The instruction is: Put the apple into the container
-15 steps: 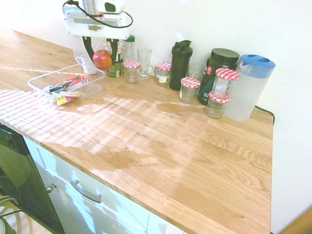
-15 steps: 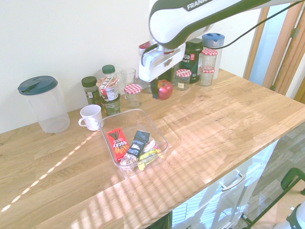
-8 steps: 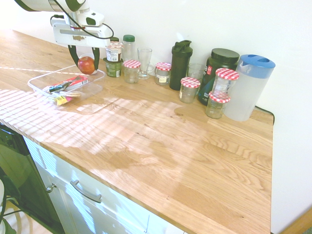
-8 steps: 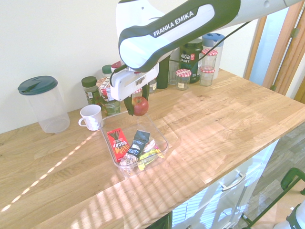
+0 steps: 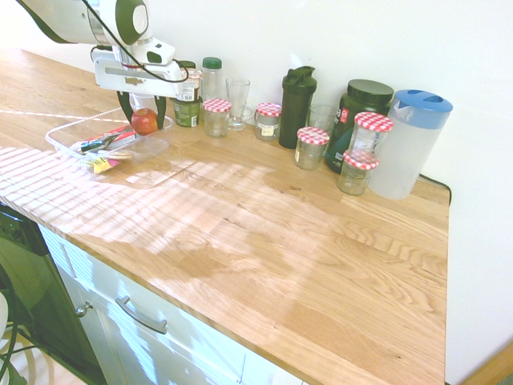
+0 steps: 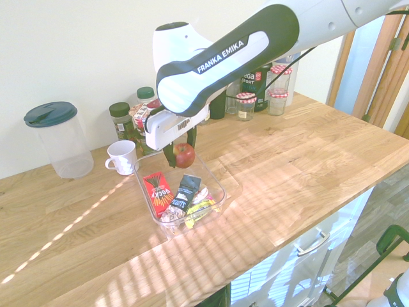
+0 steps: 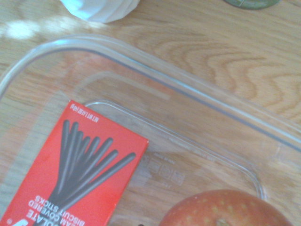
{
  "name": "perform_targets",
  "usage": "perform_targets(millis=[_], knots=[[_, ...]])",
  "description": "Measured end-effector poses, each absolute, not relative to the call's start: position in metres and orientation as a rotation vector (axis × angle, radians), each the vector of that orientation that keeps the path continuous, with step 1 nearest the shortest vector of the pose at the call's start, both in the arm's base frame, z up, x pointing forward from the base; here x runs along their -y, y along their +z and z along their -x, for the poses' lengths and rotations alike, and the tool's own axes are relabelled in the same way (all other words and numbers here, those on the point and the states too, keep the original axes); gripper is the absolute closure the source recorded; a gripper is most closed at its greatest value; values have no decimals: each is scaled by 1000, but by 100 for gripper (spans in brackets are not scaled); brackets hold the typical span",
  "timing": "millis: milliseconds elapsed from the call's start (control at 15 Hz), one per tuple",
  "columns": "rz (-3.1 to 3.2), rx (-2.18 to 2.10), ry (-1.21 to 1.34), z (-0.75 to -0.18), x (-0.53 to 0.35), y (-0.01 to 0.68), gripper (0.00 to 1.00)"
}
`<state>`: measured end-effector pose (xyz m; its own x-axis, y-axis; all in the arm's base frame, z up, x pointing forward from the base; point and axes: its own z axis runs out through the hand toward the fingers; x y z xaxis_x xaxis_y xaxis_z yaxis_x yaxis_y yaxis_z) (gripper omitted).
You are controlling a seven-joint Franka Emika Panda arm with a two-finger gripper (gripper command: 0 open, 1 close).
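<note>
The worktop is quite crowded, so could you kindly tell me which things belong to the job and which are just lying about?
Part of the job:
- apple, held in the shut gripper
- container, right under it

Just lying about:
- white mug
- red-lidded jars
- blue-lidded pitcher
- black shaker
- red snack box, already in the container

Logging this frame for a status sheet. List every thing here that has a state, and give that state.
end effector: shut on the apple, pointing down over the container
apple: held, not yet released
container: lidless, holding a red biscuit-stick box and other packets
blue-lidded pitcher: lid on
dark-lidded tub: lid on, looks empty
white cup: upright
</note>
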<state>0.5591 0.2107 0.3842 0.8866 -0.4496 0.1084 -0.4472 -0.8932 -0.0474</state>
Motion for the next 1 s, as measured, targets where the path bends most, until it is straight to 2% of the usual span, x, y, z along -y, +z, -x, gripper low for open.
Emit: perform_targets(millis=[200,267,1000], knots=[[3024,-730,-171,-566,-208,362,100],[3024,-731,-171,-568,-208,361,0],[3024,-729,-182,-571,-214,369,0]])
